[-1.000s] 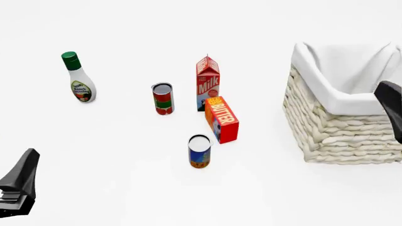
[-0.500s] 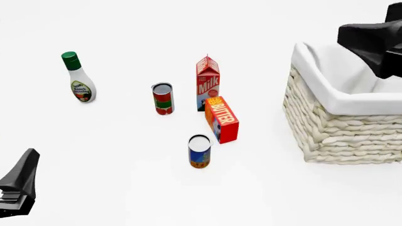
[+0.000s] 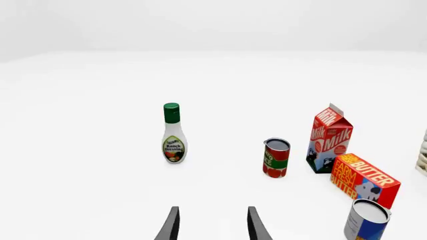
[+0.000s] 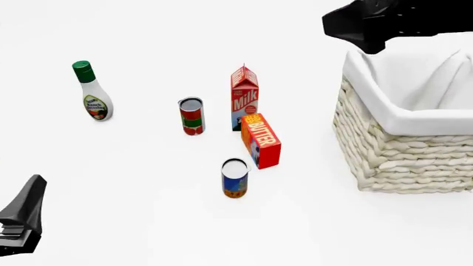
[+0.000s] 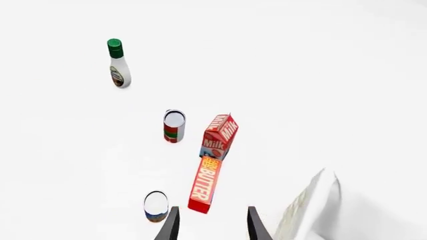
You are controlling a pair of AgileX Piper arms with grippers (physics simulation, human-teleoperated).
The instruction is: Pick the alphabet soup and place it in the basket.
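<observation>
The alphabet soup (image 4: 235, 178) is a small can with a silvery top and a blue label that turns orange at the base. It stands upright near the front of the group of groceries and also shows in both wrist views (image 3: 365, 220) (image 5: 156, 206). The basket (image 4: 402, 149) is a large woven one with a white lining and stands at the right. My right arm (image 4: 380, 22) hangs high over the basket's far left corner. Its gripper (image 5: 210, 227) is open, with nothing between the fingers. My left arm (image 4: 22, 221) rests at the lower left, far from the can, and its gripper (image 3: 212, 229) is open too.
A butter box (image 4: 262, 140) lies just behind the soup, with a milk carton (image 4: 245, 98) behind that. A red-and-green can (image 4: 191, 116) stands left of the carton. A ranch dressing bottle (image 4: 93, 92) is at the far left.
My right arm has swung from the right edge beside the basket up and leftward, and is now above the basket's far left corner. The left arm and the groceries have not moved.
</observation>
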